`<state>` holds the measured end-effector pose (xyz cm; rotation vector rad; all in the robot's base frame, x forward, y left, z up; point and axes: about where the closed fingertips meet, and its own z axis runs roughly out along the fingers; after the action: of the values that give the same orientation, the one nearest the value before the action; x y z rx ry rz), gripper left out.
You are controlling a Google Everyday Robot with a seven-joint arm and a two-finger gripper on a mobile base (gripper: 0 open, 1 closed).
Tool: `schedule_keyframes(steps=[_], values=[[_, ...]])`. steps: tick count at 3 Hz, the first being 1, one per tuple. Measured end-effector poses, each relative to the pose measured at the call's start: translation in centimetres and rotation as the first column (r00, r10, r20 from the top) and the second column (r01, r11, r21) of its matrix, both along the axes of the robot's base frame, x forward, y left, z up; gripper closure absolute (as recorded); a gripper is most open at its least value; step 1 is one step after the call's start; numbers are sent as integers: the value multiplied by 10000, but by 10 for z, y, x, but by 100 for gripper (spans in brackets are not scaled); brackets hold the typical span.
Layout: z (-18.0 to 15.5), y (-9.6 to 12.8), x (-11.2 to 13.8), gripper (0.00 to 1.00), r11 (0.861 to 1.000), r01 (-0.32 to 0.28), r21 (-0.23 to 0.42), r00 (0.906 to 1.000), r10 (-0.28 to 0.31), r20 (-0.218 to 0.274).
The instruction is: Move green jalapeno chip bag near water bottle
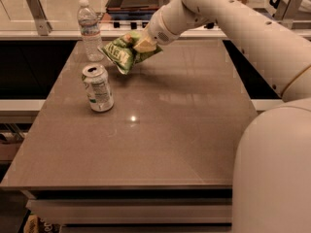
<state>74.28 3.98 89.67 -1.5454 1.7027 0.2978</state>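
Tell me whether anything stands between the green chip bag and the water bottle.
Nothing visible does. The gripper holds the green jalapeno chip bag above the table, just right of the water bottle, with only bare surface between them. The soda can stands nearer the camera, off that line.
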Motion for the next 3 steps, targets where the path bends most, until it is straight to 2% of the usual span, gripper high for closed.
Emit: schedule_keyframes(steps=[1, 3], values=[[-9, 10, 9, 100, 10000, 62, -60, 10000, -62, 28], [-13, 14, 8, 59, 10000, -12, -66, 10000, 12, -45]])
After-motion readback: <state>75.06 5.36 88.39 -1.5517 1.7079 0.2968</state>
